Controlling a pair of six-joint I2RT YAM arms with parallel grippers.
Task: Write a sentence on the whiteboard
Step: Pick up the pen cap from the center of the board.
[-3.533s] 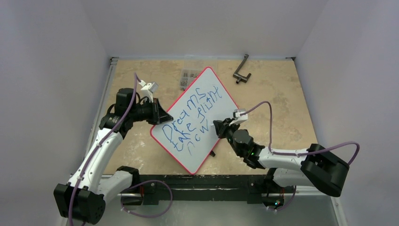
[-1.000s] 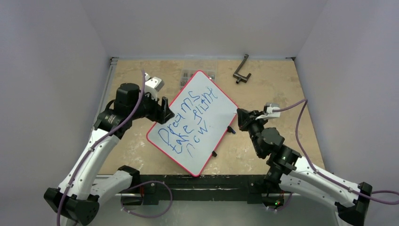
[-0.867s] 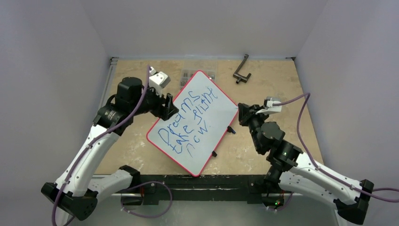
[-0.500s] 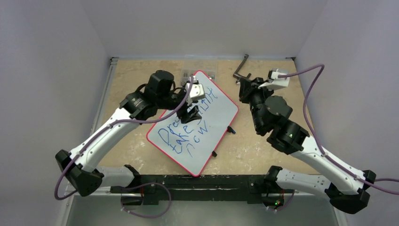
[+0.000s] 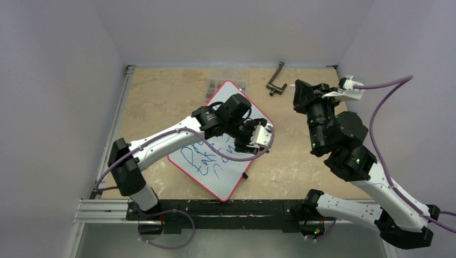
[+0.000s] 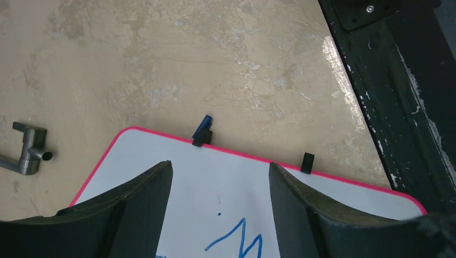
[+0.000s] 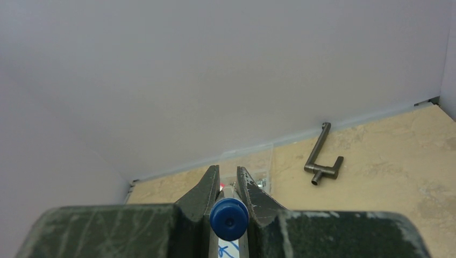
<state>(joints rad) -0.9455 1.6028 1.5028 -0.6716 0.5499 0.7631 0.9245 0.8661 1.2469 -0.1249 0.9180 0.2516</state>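
The left arm reaches across the whiteboard (image 5: 228, 177), with the left gripper (image 5: 248, 138) above its right half, hiding part of the sentence (image 5: 200, 161) (blue lettering, only partly readable). The right gripper (image 5: 298, 92) hangs high near a metal crank (image 5: 276, 80) by the far wall.

Bright, diffuse, even light from above. Faint soft shadows fall on the table (image 5: 161, 97) beside the whiteboard (image 5: 220, 183); beyond the whiteboard, the left wrist view shows a pale sheen. Near foregrounds look soft
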